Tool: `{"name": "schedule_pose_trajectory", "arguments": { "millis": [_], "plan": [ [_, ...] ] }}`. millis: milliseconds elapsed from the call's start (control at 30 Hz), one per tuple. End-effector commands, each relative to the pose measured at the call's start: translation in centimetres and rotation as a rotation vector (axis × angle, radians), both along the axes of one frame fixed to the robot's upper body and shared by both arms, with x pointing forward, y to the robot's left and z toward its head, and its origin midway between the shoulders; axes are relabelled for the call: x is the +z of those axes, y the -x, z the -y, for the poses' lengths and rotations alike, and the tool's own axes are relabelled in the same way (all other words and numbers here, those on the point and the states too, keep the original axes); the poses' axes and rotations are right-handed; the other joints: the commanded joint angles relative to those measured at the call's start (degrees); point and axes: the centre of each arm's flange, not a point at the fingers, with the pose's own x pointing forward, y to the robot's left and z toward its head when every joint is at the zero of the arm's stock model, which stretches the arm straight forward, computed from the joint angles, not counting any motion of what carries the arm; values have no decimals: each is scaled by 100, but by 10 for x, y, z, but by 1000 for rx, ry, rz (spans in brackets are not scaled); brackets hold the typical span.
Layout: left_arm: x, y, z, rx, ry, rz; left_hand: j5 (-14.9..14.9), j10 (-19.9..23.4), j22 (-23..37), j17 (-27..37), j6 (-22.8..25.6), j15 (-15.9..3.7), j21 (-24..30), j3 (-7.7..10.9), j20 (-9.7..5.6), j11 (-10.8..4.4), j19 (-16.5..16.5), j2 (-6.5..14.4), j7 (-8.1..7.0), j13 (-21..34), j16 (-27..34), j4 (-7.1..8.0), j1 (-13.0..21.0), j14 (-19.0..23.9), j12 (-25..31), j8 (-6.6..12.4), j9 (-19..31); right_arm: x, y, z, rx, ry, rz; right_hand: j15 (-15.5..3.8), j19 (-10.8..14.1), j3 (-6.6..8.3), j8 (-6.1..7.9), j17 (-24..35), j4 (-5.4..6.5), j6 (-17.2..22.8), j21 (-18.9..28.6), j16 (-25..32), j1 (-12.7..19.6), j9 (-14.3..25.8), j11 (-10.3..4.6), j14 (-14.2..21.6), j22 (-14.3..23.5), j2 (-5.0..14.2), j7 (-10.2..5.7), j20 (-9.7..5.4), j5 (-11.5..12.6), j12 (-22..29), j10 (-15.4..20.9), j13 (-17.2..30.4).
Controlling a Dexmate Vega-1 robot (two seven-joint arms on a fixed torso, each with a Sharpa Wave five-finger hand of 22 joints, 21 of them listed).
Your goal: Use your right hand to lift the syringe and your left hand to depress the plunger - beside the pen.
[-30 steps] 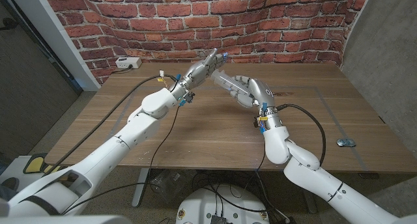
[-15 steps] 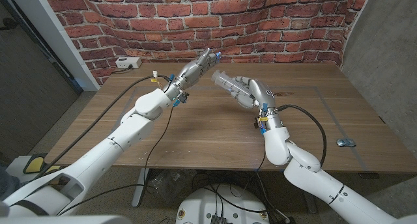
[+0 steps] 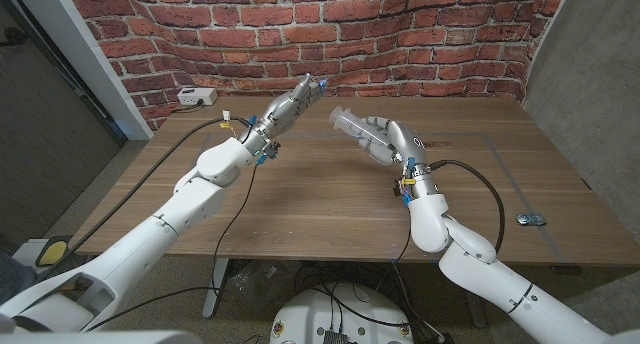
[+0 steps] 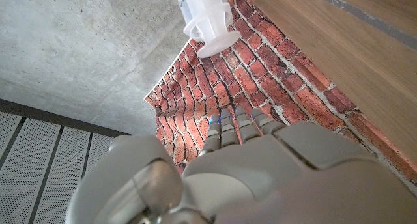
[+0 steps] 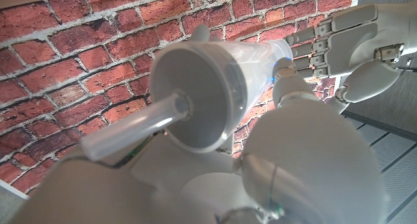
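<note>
— How far along are we?
— We have the syringe [image 3: 352, 123] lifted above the worktop [image 3: 330, 199], gripped in our right hand [image 3: 385, 139], fingers wrapped round the barrel. By our reading, the plunger [image 4: 210, 30] is already pressed in.
— And the left hand [image 3: 290, 102]?
— Raised near the syringe's end but apart from it, fingers straight, holding nothing.
</note>
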Motion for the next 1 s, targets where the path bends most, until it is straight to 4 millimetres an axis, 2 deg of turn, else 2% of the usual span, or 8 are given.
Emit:
{"name": "schedule_pose_trajectory", "arguments": {
  "millis": [33, 567, 733, 767, 1000],
  "plan": [
    [-4, -1, -16, 43, 39, -21, -12, -6, 22, 24, 1, -15, 18, 3, 13, -7, -39, 28, -41, 16, 2, 35, 23, -14, 32, -17, 17, 1, -3, 16, -14, -35, -10, -411, -42, 388, 48, 9, 334, 805, 28, -13, 798, 11, -407, 76, 11, 851, -802, -620, 40, 29, 411, 22],
    [-15, 6, -37, 114, 96, -28, -15, 3, 22, 24, 3, -6, 22, 2, 17, -9, -36, 28, -47, 16, 9, 37, 23, 5, 35, -15, 17, 2, -11, 26, -25, -10, -28, -414, -56, 389, 47, 13, 332, 803, 59, -7, 796, 12, -418, 79, 7, 850, -794, -618, 41, 33, 417, 22],
    [-18, 7, -36, 115, 110, -32, -16, 9, 22, 24, 4, -9, 25, 2, 15, -7, -30, 27, -48, 16, 11, 38, 24, 12, 38, -15, 17, 3, -11, 28, -27, -6, -27, -415, -59, 390, 51, 13, 329, 812, 78, -5, 795, 13, -362, 78, 6, 848, -802, -619, 41, 42, 438, 24],
    [-18, 8, -36, 114, 110, -33, -16, 8, 22, 24, 5, -9, 25, 2, 12, -4, -30, 28, -49, 16, 11, 38, 24, 12, 37, -15, 17, 3, -11, 28, -26, -4, -27, -414, -59, 391, 51, 13, 328, 810, 84, -4, 796, 13, -398, 79, 6, 849, -805, -619, 41, 38, 430, 24],
    [-19, 9, -35, 113, 113, -30, -17, 12, 22, 24, 7, 1, 25, 1, 18, -16, -32, 27, -48, 16, 12, 38, 25, 15, 38, -13, 17, 4, -11, 28, -24, 0, -23, -413, -58, 391, 52, 14, 325, 813, 100, -1, 795, 14, -414, 84, 5, 847, -792, -619, 41, 34, 418, 24]
  ]
}}
